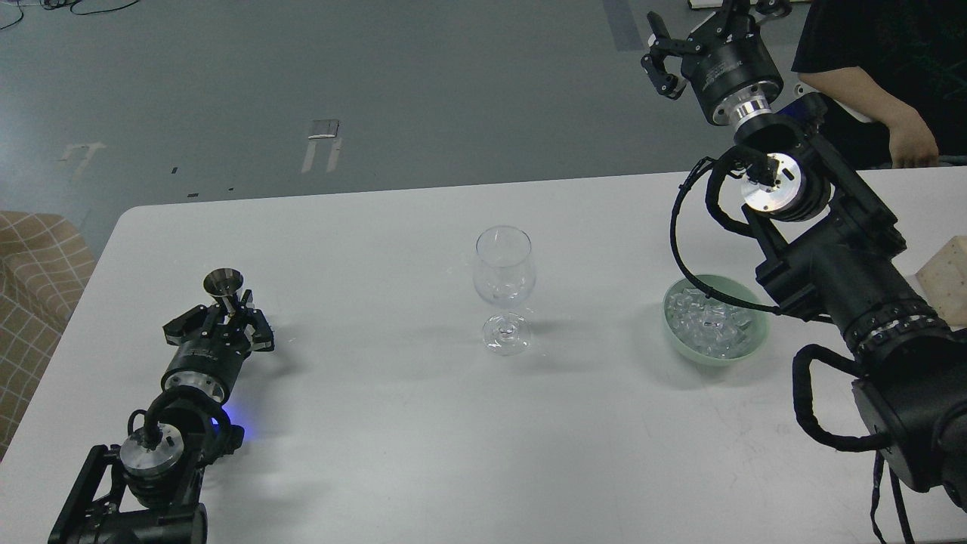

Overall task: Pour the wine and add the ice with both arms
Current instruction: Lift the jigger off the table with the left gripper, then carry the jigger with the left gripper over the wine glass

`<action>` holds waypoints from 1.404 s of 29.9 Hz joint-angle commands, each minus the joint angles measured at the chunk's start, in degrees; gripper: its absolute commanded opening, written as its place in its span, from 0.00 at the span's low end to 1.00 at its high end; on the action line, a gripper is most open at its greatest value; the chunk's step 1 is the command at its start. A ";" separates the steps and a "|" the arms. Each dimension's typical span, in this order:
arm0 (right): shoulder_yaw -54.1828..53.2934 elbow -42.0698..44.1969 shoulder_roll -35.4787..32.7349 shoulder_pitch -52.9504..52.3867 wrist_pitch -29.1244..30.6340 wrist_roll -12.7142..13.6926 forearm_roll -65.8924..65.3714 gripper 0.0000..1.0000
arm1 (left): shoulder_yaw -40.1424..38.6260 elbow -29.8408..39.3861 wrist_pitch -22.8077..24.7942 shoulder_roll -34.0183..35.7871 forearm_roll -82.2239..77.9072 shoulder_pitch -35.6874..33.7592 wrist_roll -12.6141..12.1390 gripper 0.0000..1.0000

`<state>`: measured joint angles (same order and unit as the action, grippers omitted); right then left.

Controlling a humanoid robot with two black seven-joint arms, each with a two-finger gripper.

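Observation:
A clear stemmed glass (504, 291) stands upright mid-table; I cannot make out any wine in it. A pale green bowl (748, 349) to its right holds the ice (710, 325), many small clear cubes. My left gripper (229, 317) lies low over the table at the left, shut on the stem of a small metal cone-shaped cup (223, 282) that stands upright. Whether the cup holds liquid is hidden. My right gripper (684, 38) is raised high beyond the table's far edge, fingers spread, empty. The right arm (831, 257) passes above the bowl's right side.
A person's arm (869, 98) rests at the table's far right corner. A beige block (948, 276) sits at the right edge. A plaid chair (30, 287) stands left of the white table (423, 423).

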<state>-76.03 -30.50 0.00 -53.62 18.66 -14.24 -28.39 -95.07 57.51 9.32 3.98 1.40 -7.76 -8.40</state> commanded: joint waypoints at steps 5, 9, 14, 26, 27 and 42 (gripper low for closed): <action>0.00 0.00 0.00 0.00 0.06 0.00 0.00 1.00 | 0.15 2.94 -0.27 0.77 1.41 -0.85 -0.48 0.00; 0.00 0.09 0.00 0.00 -0.03 0.00 0.00 1.00 | 1.12 6.73 -0.45 2.52 1.33 -0.77 -2.23 0.00; 0.00 0.09 0.00 0.00 0.06 0.00 0.00 1.00 | 1.29 12.17 -0.88 5.59 1.06 -0.68 -6.98 0.00; 0.00 0.09 0.00 0.09 -0.03 0.00 0.00 1.00 | 10.34 20.27 -3.26 9.38 0.45 -0.33 -10.67 0.00; 0.00 0.09 0.00 0.18 -0.03 0.00 0.00 1.00 | 10.70 20.53 -3.26 9.38 0.45 -0.33 -11.11 0.00; 0.00 -0.44 0.00 1.32 -0.03 0.09 0.00 1.00 | 20.27 25.54 -6.86 8.77 0.45 -1.81 -12.96 0.00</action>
<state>-76.02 -30.77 0.00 -52.59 18.66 -14.24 -28.39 -76.16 82.27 3.31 13.04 1.84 -8.76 -20.88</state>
